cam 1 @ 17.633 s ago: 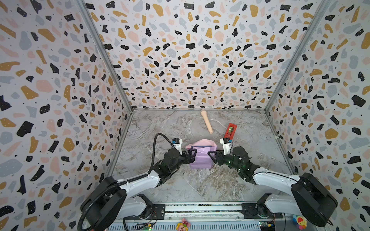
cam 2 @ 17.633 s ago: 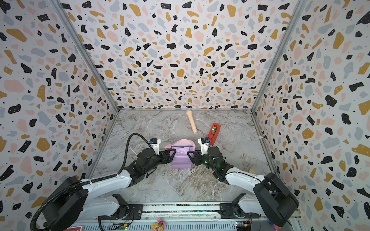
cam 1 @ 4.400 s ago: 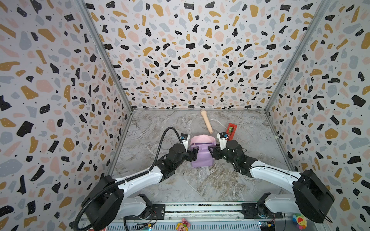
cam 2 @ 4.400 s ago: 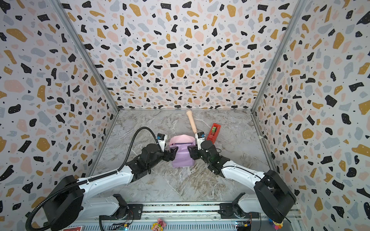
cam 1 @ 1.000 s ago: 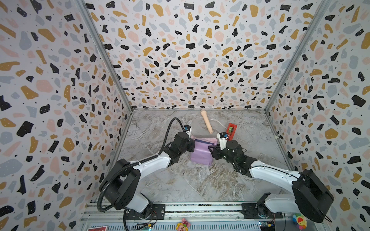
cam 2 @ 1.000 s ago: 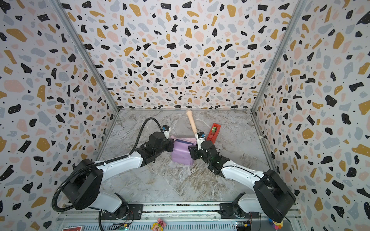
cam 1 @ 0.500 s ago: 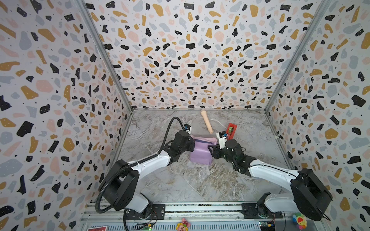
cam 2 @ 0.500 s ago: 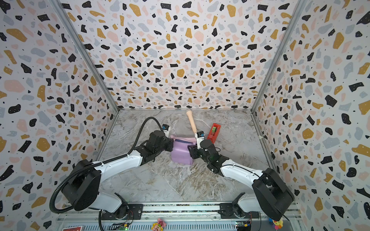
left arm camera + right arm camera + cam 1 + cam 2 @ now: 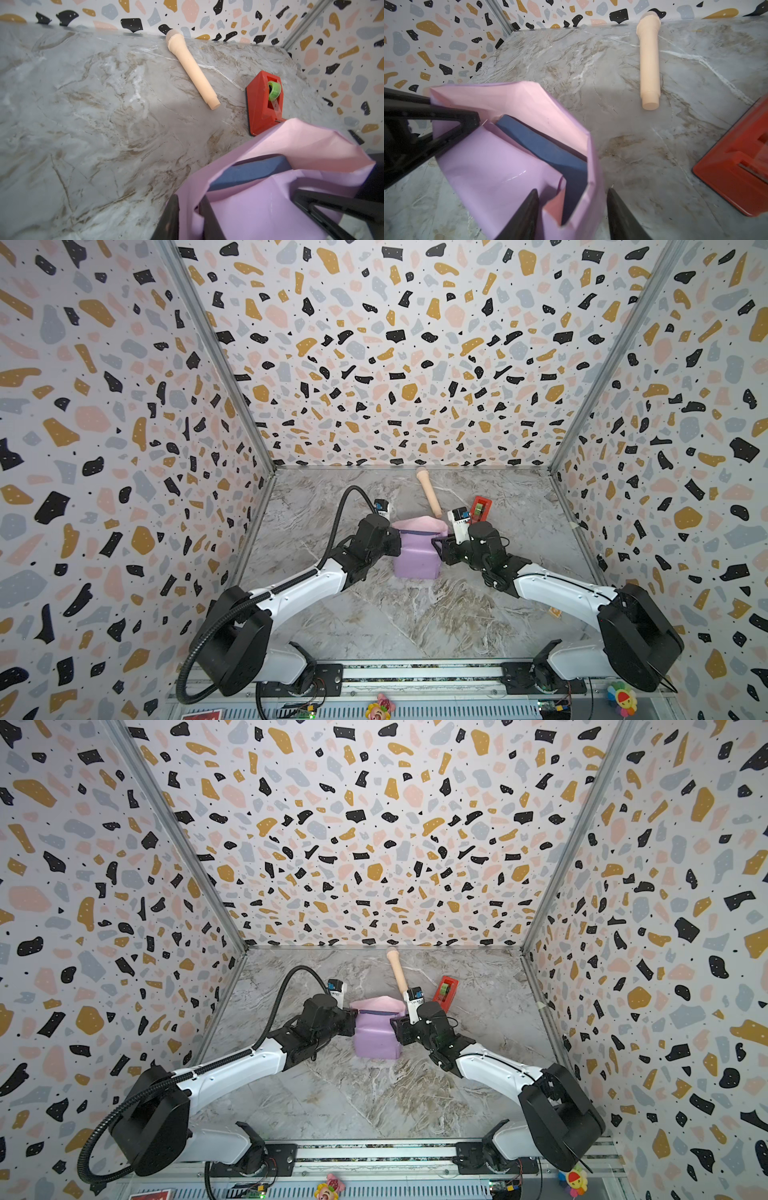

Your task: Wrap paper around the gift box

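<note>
Found a grey marbled worktop [image 9: 374, 622] inside speckled walls. Saw the paper [image 9: 415, 556] at mid-worktop, folded lilac side out around the gift box [image 9: 550, 149], with a pink flap standing up on the far side. Made out just a navy strip of that box through the gap in the folds, in both wrist views. Noted the left claw [image 9: 189, 209] at the bundle's left side, jaws slightly apart with a fold of paper between them. Noted the right claw [image 9: 572, 207] at the right side, jaws clamped across the paper-covered end of the gift box. Spotted a beige toy microphone [image 9: 428, 493] lying beyond the bundle, toward the back wall, and a red tape dispenser [image 9: 480, 508] just right of it, behind the right claw.
</note>
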`<control>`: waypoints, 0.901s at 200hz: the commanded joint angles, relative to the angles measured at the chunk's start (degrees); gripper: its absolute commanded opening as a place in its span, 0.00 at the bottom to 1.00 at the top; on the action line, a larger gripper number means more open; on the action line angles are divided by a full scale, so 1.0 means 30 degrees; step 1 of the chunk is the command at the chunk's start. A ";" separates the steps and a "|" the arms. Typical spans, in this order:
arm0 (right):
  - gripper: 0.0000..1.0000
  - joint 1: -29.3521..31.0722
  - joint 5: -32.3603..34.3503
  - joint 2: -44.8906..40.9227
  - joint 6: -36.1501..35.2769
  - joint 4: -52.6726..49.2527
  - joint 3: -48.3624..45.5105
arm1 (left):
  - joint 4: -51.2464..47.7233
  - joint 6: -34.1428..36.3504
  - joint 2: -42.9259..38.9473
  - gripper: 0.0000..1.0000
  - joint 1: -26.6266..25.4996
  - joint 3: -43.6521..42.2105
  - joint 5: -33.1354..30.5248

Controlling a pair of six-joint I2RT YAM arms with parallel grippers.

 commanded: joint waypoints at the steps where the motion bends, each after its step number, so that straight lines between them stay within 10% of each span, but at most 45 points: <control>1: 0.52 -0.0143 -0.0312 0.0405 -0.0564 -0.1698 0.0207 | 0.0336 -0.0395 -0.0824 0.33 0.0004 -0.0422 -0.1023; 65: 0.52 -0.0147 -0.0586 0.0641 -0.0581 -0.1736 0.0257 | 0.2619 0.0477 -0.3223 0.79 0.0048 -0.3055 0.1447; 180: 0.57 -0.0612 -0.0179 -0.0252 0.0486 -0.4295 0.2166 | 0.2356 0.0654 -0.0172 0.73 0.0048 -0.1964 -0.0072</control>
